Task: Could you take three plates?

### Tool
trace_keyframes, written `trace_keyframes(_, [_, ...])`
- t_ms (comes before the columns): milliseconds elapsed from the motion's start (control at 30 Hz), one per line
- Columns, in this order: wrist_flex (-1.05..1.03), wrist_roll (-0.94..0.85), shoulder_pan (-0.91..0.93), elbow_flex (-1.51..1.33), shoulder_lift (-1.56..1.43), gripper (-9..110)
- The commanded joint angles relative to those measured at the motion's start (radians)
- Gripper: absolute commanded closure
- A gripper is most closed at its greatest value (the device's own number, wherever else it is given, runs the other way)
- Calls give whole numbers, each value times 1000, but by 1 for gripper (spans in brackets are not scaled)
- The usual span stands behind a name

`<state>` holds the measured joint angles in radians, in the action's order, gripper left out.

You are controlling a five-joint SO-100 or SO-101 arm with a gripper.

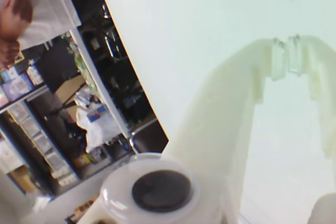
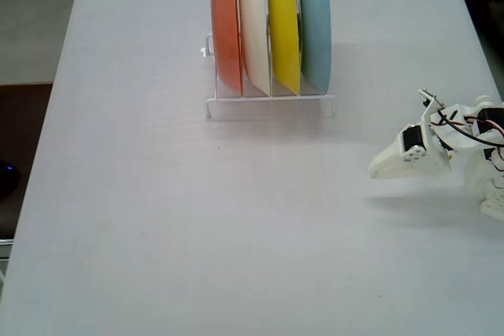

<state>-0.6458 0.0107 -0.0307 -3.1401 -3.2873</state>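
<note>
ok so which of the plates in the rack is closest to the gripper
The grey-blue plate, standing on edge at the right end of the rack in the fixed view, on the gripper's side. The yellow, cream-white and orange plates stand progressively farther left.

- Arm (image 2: 465,143): cut off by the right edge of the fixed view; base out of sight.
- Orange plate (image 2: 226,29), cream-white plate (image 2: 254,25), yellow plate (image 2: 283,25), grey-blue plate (image 2: 315,25): side by side, each almost wholly in view.
- Gripper (image 1: 286,51): in the wrist view, right finger cropped at the right edge.
- Shelves (image 1: 47,124): contents too blurred to identify.
</note>
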Motion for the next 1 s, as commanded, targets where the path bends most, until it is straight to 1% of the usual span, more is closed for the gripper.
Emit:
trace_keyframes(0, [0,6,8,3,-20,102])
trace_keyframes(800, [0,9,8,3,-20,102])
trace_keyframes(967, [133,12,8,3,-20,102])
